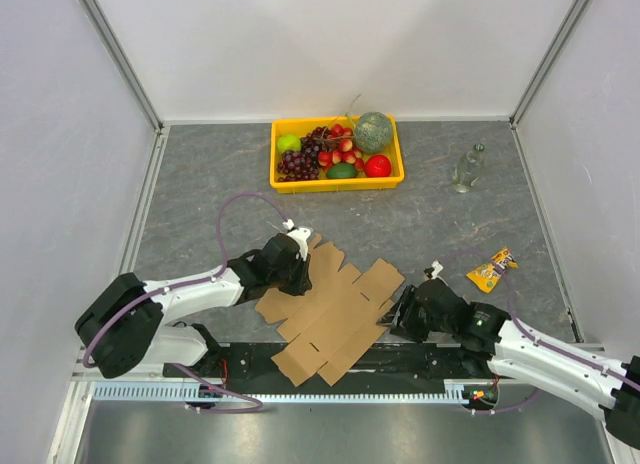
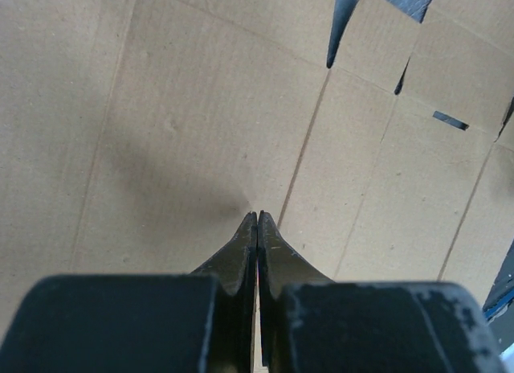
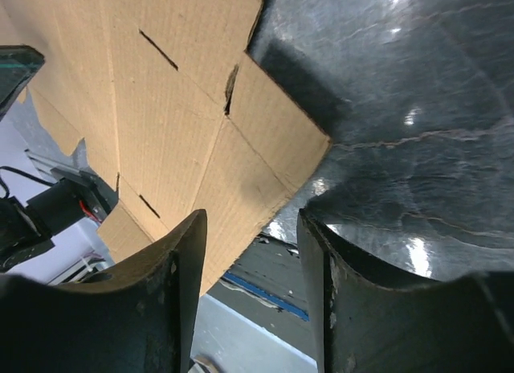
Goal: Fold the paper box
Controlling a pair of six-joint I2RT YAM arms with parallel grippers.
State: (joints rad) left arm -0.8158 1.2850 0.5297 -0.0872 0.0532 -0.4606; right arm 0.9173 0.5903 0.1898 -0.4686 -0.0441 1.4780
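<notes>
**Inspector:** Item one, the paper box [image 1: 335,309]. Position?

**Assistant:** It is unfolded, a flat die-cut sheet with its flaps spread. It lies on the bench [image 1: 200,184] towards the near edge, between the two arms.

**Inspector:** Left gripper [image 1: 300,252]?

**Assistant:** Fully closed. In the wrist view the fingertips [image 2: 245,228] meet with no gap. They point at a plain panel of the sheet, just beside a crease, on its far left side. No cardboard shows between them.

**Inspector:** Contact with the panel?

**Assistant:** The tips are at the surface or just off it. I cannot tell which.

**Inspector:** Right gripper [image 3: 250,224]?

**Assistant:** Its jaws stand apart with a clear gap. It sits at the sheet's right edge, and a corner flap shows beyond the gap. Nothing is clamped. Whether either finger touches the cardboard, I cannot tell.

**Inspector:** Anything else to note?

**Assistant:** A yellow crate [image 1: 335,184] holding fruit stands at the far side of the bench, well apart from the sheet.
</notes>
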